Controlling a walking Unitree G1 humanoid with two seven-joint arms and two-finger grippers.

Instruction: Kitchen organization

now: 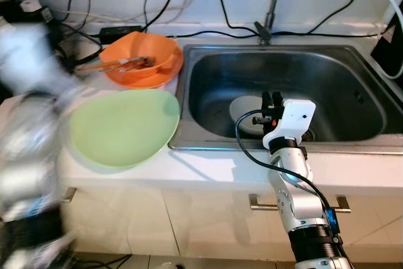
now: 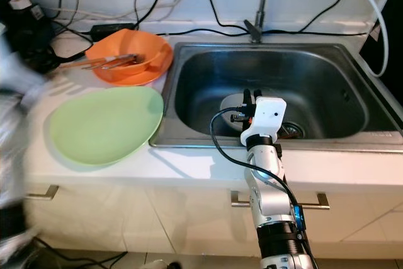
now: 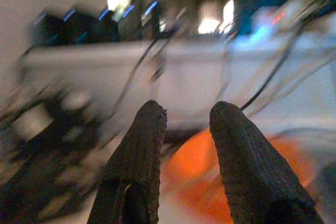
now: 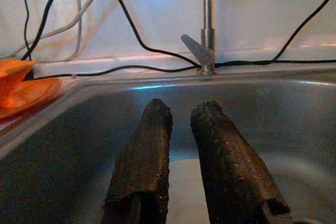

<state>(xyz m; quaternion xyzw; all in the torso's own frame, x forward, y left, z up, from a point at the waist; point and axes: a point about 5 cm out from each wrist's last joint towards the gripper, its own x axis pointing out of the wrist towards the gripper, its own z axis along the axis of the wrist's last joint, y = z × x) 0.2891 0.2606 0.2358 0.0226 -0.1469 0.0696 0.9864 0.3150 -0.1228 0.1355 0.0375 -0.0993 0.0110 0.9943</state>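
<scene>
Right gripper [image 1: 272, 100] inside steel sink [image 1: 352, 67], fingers slightly parted over white plate [image 1: 244, 109] on sink floor, nothing pinched; left gripper [image 3: 184, 124] blurred at far left, fingers parted and empty, near orange bowl [image 1: 141, 61]; green plate [image 1: 123, 127] on counter left of sink.

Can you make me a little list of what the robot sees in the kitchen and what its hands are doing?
Place: counter with steel sink
In sink: white plate
On counter: green plate, orange bowl holding cutlery
Behind: faucet, black cables
Right gripper: over the sink above the white plate, fingers slightly apart, empty
Left gripper: blurred, fingers apart, pointing towards the orange bowl
</scene>
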